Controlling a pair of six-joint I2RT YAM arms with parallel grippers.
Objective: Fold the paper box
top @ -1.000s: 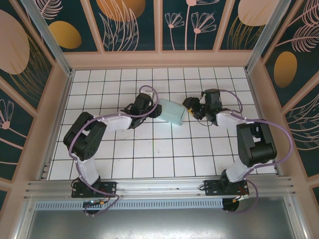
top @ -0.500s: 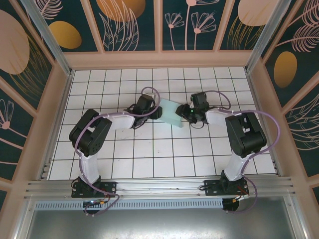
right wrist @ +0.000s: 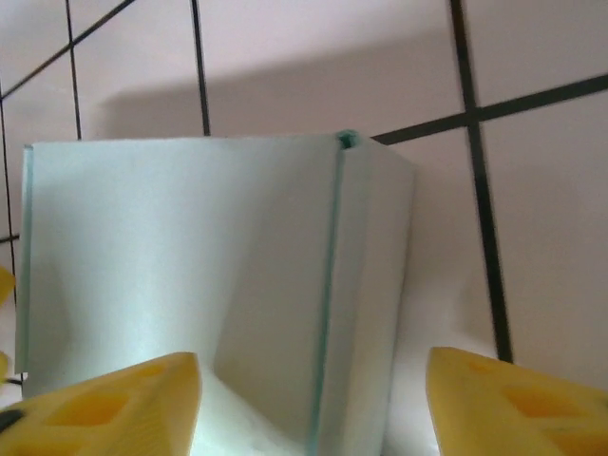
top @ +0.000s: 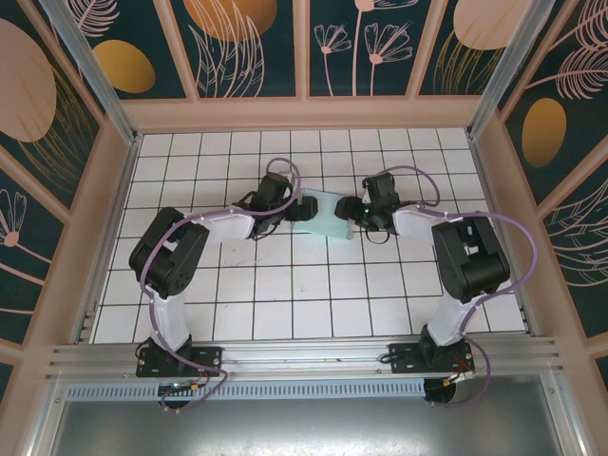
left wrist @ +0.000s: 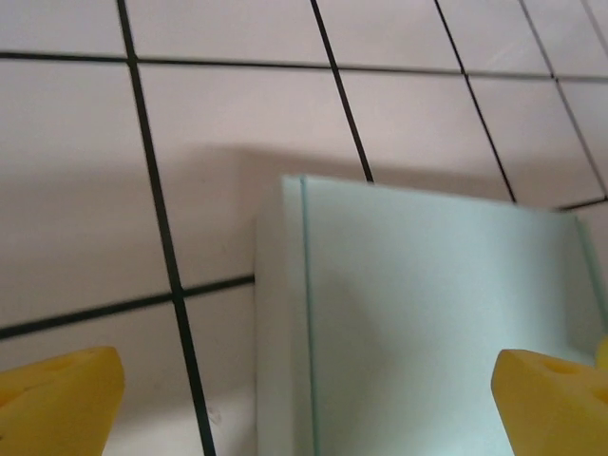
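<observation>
Left claw (left wrist: pixel 304 404) and right claw (right wrist: pixel 309 399) both spread, bracketing the paper box (top: pixel 329 218) from opposite ends on the tabletop (top: pixel 285 285); neither clamps it. Looks like they flank it to square the folded shell.

- The table (top: pixel 285 304) has a flat top of white square tiles divided by thin black grid lines.
- The paper box (top: pixel 330 214), pale light-blue card with creased edges, rests directly on the tiles.
- Tiles spread out on every side of the paper box, with more rows in front of it than behind.
- A soft shadow falls on the tiles just behind the paper box.
</observation>
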